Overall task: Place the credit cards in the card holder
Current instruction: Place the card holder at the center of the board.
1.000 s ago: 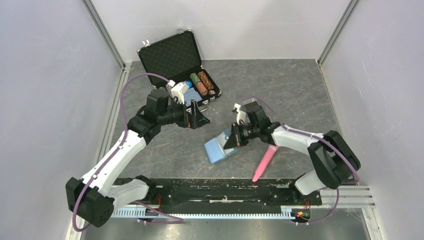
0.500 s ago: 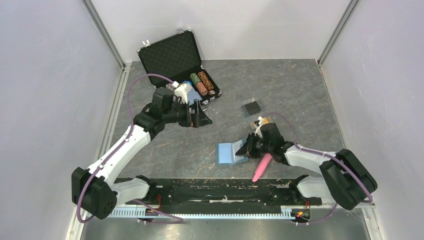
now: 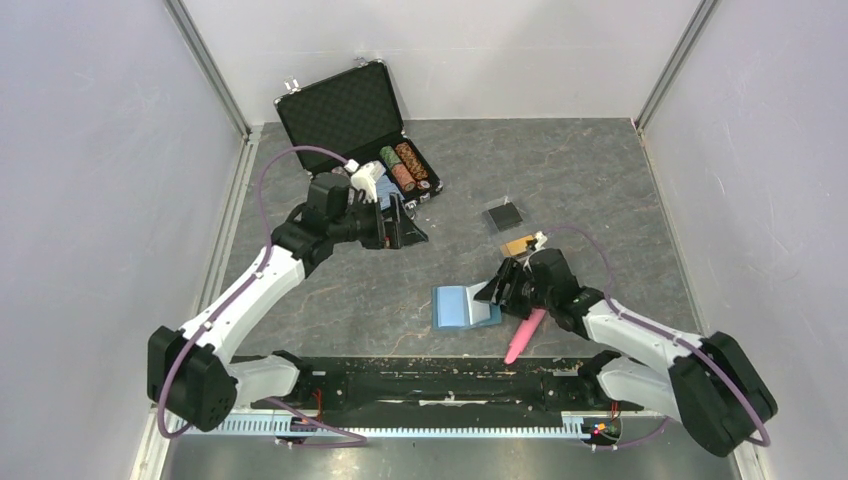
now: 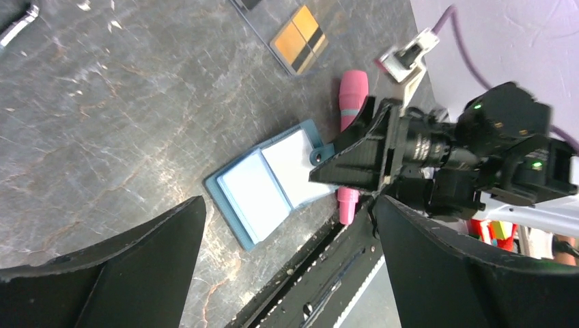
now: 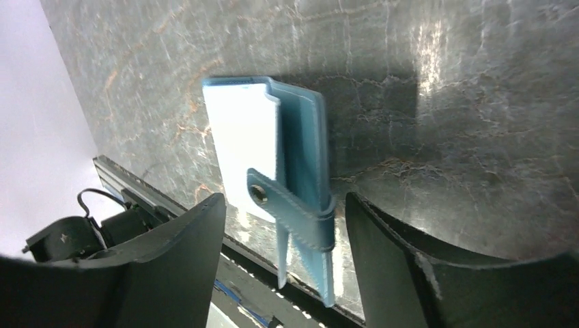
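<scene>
The teal card holder (image 3: 462, 305) lies open on the dark table near the front rail, its pale blue inside up. My right gripper (image 3: 497, 292) is open at its right edge. In the right wrist view the card holder (image 5: 300, 147) has its snap strap and raised flap between the spread fingers, touching neither finger. A black credit card (image 3: 503, 215) and a gold one (image 3: 520, 244) lie flat behind the right arm. My left gripper (image 3: 402, 229) hovers open and empty further back. It looks down on the card holder (image 4: 263, 184) and the gold card (image 4: 300, 39).
A pink marker-like tube (image 3: 525, 335) lies just right of the card holder, by the front rail (image 3: 430, 368). An open black briefcase (image 3: 345, 110) with poker chips (image 3: 405, 165) stands at the back left, close behind the left gripper.
My right gripper, shut on the card holder a second ago, has moved it to the right and opened, letting it go. The cards are now uncovered. The left gripper shifted slightly right.
</scene>
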You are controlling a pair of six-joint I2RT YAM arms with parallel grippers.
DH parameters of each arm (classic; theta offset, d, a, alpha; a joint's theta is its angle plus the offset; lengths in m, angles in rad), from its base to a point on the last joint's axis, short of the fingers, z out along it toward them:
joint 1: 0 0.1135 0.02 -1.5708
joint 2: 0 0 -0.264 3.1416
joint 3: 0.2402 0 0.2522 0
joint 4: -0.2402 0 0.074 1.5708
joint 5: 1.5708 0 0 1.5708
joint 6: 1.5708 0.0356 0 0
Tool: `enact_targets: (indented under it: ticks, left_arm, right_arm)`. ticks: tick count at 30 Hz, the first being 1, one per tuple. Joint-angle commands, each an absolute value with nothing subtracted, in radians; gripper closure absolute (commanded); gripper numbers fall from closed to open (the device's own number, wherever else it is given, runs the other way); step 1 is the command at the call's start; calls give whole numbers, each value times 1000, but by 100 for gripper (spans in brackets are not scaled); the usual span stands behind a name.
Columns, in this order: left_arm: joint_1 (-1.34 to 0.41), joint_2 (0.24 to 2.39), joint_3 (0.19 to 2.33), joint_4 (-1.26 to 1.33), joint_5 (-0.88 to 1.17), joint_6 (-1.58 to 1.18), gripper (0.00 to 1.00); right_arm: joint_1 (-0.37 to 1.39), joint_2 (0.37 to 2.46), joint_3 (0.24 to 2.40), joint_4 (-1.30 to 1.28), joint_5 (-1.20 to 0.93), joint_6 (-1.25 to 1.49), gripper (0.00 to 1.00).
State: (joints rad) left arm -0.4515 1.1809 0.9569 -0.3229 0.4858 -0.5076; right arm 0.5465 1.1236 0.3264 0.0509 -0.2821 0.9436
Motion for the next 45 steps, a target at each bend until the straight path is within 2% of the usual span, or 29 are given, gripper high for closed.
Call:
enact_targets:
  ticks: [1, 3, 8, 13, 16, 21, 28, 33, 41, 45]
  left_arm:
    - [-459, 1264, 1007, -361, 624, -559, 0]
    - [-470, 1315, 1021, -399, 710, -530, 0]
    - [-552, 1383, 1000, -380, 747, -527, 4]
    - [-608, 1450, 1005, -371, 727, -552, 6]
    - [-656, 1508, 1014, -366, 715, -564, 12]
    - [-709, 1553, 1050, -355, 709, -567, 14]
    - [-724, 1510, 1048, -288, 782, -537, 14]
    - [-724, 1510, 1034, -273, 799, -538, 14]
    - [-724, 1526, 1046, -291, 807, -516, 15]
    - [-724, 1531, 1055, -302, 813, -499, 15]
  right_arm:
    - [551, 1022, 449, -110, -152, 938, 31]
    - [549, 1000, 494, -179, -118, 915, 26]
    - [509, 984, 578, -290, -85, 837, 16]
    - [361, 1003, 569, -291, -154, 764, 15]
    - [287, 1039, 575, -292, -199, 721, 15]
    - [182, 1104, 580, -262, -256, 671, 22]
    - [110, 1247, 647, -167, -348, 684, 32]
    - [106, 1336, 707, -143, -339, 676, 34]
    - [104, 1413, 750, -167, -258, 628, 43]
    - [104, 1480, 801, -205, -242, 565, 52]
